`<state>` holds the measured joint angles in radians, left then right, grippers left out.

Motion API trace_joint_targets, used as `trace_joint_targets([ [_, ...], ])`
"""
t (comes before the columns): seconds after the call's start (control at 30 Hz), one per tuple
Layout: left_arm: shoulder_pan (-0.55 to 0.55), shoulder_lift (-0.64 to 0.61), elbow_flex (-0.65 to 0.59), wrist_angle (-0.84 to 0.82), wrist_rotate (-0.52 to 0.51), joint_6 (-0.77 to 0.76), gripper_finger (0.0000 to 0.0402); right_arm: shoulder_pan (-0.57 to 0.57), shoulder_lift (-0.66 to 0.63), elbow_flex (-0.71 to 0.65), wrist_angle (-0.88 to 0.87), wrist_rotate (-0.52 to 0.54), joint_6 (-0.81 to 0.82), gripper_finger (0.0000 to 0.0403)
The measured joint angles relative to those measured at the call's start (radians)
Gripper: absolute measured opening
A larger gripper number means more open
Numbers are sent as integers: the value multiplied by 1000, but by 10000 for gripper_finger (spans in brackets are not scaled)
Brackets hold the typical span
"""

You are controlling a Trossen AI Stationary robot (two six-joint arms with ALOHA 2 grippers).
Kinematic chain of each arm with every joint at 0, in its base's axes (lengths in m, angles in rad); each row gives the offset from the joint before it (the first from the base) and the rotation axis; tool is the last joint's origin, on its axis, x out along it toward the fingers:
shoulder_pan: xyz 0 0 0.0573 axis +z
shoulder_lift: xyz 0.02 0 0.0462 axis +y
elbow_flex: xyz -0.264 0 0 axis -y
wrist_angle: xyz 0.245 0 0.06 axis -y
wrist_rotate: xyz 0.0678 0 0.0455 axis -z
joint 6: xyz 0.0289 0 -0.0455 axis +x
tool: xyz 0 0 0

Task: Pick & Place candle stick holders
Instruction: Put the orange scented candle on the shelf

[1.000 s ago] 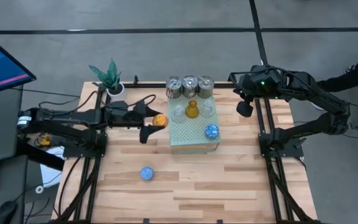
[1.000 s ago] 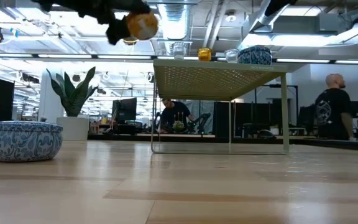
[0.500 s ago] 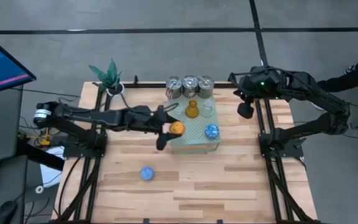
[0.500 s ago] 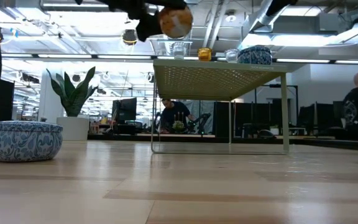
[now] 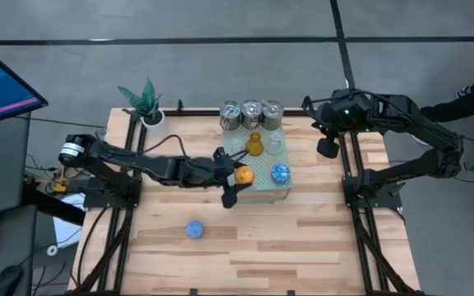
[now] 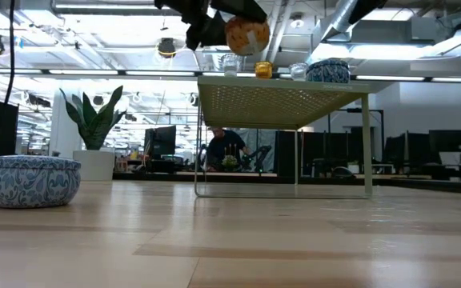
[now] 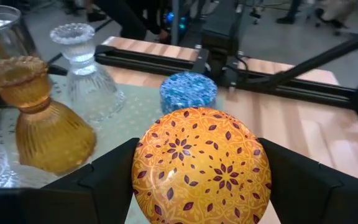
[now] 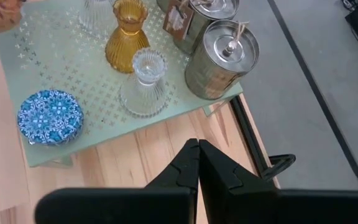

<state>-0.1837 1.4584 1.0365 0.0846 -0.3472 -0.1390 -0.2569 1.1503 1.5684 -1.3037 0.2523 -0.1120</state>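
The wooden table fills the middle of the high view, with the pale-green perforated stand at its upper centre. The left arm reaches from the left edge across to the stand's left side. Its gripper pinches the orange round holder between both fingers, lifted over the stand's left part; in the low view the holder hangs just above the stand's top.

At the stand's far edge stand three silver metal cups in a row. Just below them in the high view sits the amber glass holder, with a clear glass holder to its right. A blue round holder lies near the stand's lower right corner. A second blue round holder rests on the bare table, lower left of the stand, well apart from both grippers.

The right gripper waits at the upper right, beside the stand, its fingers pressed together in the right wrist view and holding nothing.
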Motion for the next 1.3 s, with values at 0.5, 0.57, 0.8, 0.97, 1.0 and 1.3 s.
trace_joint_targets([
  [0.5, -125, 51, 26, 5, -398, -280, 300, 0, 0, 0, 0, -16, 32, 0],
  [0.57, -126, 55, 26, 9, -413, -294, 300, 0, 0, 0, 0, -16, 35, 0],
  [0.8, -116, 101, 26, 59, -411, -297, 301, 0, 0, 0, -1, -16, 35, 0],
  [0.97, -117, 177, 95, 64, -406, -238, 301, 0, 0, 0, -2, -16, 35, 0],
  [1.0, -117, 191, 110, 61, -405, -209, 301, 0, 0, 0, -2, -16, 35, 0],
  [1.3, -90, 258, 176, 59, -391, -146, 301, 0, 0, 0, -9, -16, 34, 0],
])
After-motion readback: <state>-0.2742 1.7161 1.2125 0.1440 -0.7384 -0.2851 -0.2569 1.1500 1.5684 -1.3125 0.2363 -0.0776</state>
